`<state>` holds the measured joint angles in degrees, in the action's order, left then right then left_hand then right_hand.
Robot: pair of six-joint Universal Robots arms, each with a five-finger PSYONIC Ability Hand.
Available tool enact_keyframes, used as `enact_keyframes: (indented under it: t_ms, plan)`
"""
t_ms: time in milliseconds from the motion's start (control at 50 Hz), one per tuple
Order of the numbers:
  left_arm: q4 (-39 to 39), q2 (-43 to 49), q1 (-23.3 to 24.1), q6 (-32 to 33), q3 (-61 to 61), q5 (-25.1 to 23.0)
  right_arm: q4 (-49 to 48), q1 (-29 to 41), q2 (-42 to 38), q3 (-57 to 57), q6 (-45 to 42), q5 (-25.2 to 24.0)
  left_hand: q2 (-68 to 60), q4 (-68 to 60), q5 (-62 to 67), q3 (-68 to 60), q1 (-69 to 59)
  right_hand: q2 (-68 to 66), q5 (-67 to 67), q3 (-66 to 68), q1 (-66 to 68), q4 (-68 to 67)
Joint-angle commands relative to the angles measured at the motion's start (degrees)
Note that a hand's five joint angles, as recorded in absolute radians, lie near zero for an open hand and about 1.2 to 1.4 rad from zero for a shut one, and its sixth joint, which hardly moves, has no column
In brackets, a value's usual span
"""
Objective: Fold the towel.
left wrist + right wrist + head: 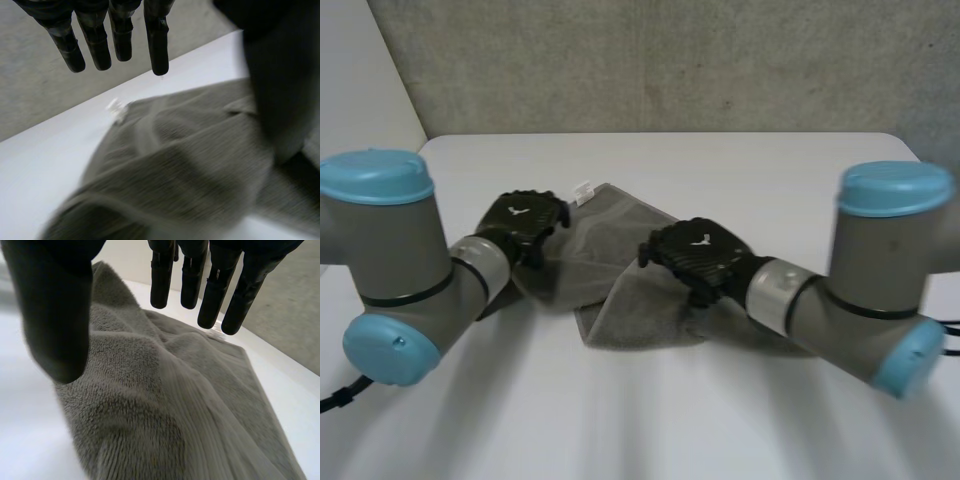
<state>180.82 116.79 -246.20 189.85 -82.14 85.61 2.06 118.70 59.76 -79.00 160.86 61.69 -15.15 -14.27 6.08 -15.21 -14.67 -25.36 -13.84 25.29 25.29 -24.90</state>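
White desk (650,420) with a grey towel (630,315) lying rumpled, a flap lapped toward 6 o'clock: folding judged begun, edges not yet squared. Left robot hand (525,220) at its 9 o'clock edge, right robot hand (700,255) toward 3 o'clock; both straight-fingered, holding nothing. White tag (583,190) at 12 o'clock.

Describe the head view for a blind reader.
A rumpled grey fleecy towel lies on a white table. Two open black robot hands are at it: the left hand by its far corner, the right hand over its right side.
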Motion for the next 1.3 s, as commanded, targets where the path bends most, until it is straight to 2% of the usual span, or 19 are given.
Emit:
enact_keyframes:
  t_ms: [20,160,240,300,360,420,540,720,840,880,1100,1240,1300]
  plan:
    - [2.3,0.1,-5.6,8.0,-3.0,-0.7,2.6,4.5,-11.2,13.6,-2.6,1.9,-1.5,-2.3,0.5,-1.4,-1.9,0.6,-0.9,-0.6,-0.6,0.2]
    - [3.1,0.6,-6.8,9.7,-4.9,-4.7,10.6,7.2,-21.5,27.8,-3.0,2.2,-1.5,-2.3,0.5,-1.4,-1.9,-1.0,-2.6,1.1,1.1,-1.5]
    - [5.2,1.0,-6.8,9.8,-5.0,-4.7,12.1,7.3,-24.3,32.0,-3.0,2.7,-1.5,-2.3,0.5,-1.4,-1.9,-5.1,-6.6,5.1,5.1,-5.5]
    - [7.9,2.8,-6.9,10.4,-4.8,-4.7,12.3,7.3,-26.3,35.3,-3.2,5.2,-1.6,-2.5,0.7,-1.6,-2.1,-9.9,-11.4,10.0,10.0,-10.4]
    - [8.5,3.7,-6.9,11.2,-4.6,-4.7,12.2,7.3,-26.6,35.9,-3.3,6.0,-2.3,-3.2,1.4,-2.2,-2.8,-14.2,-15.7,14.2,14.2,-14.6]
    - [9.1,6.4,-6.8,15.4,-3.8,-4.7,12.1,7.3,-27.0,36.7,-4.4,6.9,-9.7,-10.6,8.7,-9.6,-10.2,-26.2,-27.8,26.3,26.3,-26.7]
    - [9.9,8.6,-6.8,18.4,-3.2,-4.7,12.3,7.3,-26.5,36.5,-4.9,6.8,-14.7,-15.6,13.8,-14.7,-15.2,-28.3,-29.8,28.4,28.4,-28.8]
    - [11.0,10.0,-6.8,18.4,-1.9,-4.6,12.4,7.3,-26.4,36.0,-5.1,6.8,-19.5,-20.3,18.5,-19.4,-19.9,-28.5,-30.0,28.5,28.5,-28.9]
    - [11.0,9.5,-6.8,18.2,-1.4,-4.3,12.4,7.2,-26.4,35.9,-5.2,6.7,-33.6,-34.5,32.7,-33.5,-34.1,-30.3,-31.8,30.4,30.4,-30.8]
    - [11.0,9.4,-6.8,18.3,-1.4,-4.2,12.4,7.2,-26.4,36.0,-5.2,6.6,-40.3,-41.2,39.3,-40.2,-40.8,-36.7,-38.2,36.7,36.7,-37.1]
    - [11.0,8.9,-6.8,18.2,-1.3,-4.1,12.4,6.6,-25.1,35.9,-5.3,6.3,-59.6,-60.5,58.7,-59.6,-60.1,-47.0,-48.5,47.0,47.0,-47.4]
    - [10.8,8.7,-6.8,18.2,-1.4,-4.1,13.8,6.5,-24.4,36.1,-5.5,5.5,-64.9,-65.7,63.9,-64.8,-65.3,-47.6,-49.2,47.7,47.7,-48.1]
    - [10.9,8.8,-6.9,18.2,-1.3,-4.2,14.6,5.9,-24.6,36.7,-7.0,5.5,-64.9,-65.7,63.9,-64.8,-65.3,-54.4,-55.9,54.4,54.4,-54.8]
